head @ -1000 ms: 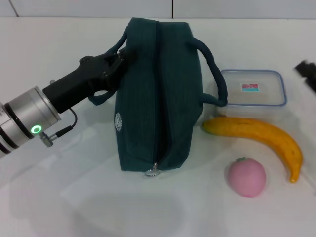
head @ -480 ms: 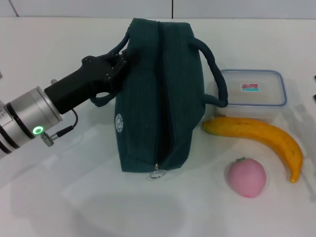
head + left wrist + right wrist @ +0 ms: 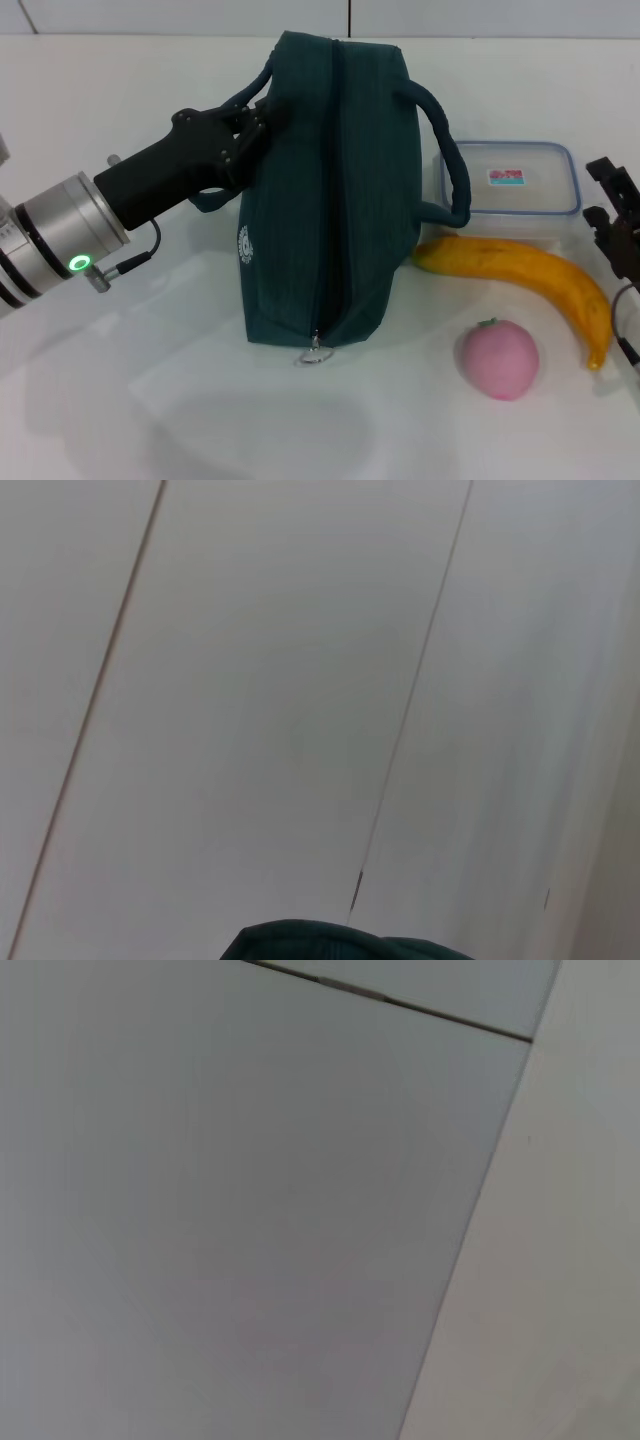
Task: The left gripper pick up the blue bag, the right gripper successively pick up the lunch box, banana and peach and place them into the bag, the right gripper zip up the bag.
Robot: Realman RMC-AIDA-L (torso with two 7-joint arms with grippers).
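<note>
Blue bag (image 3: 325, 190): dark teal fabric, unzipped, zipper line on top, ring pull at the near end, round white logo on its left side, loop handle on each side. Lunch box (image 3: 515, 185): clear, blue-rimmed lid on, lies flat, right of bag. Banana (image 3: 520, 272): just in front of box. Peach (image 3: 498, 360): pink, near banana.

A bag (image 3: 330, 190) stands mid-table (image 3: 120, 80), its zipper pull (image 3: 313, 352) at the near end. The left gripper (image 3: 250, 125) touches the handle on the bag's left side. Right of the bag, a lunch box (image 3: 510, 190) lies farthest back, a banana (image 3: 530, 275) in front of it, a peach (image 3: 498, 360) nearest. The right gripper (image 3: 615, 215) sits at the far right edge, beside the lunch box
</note>
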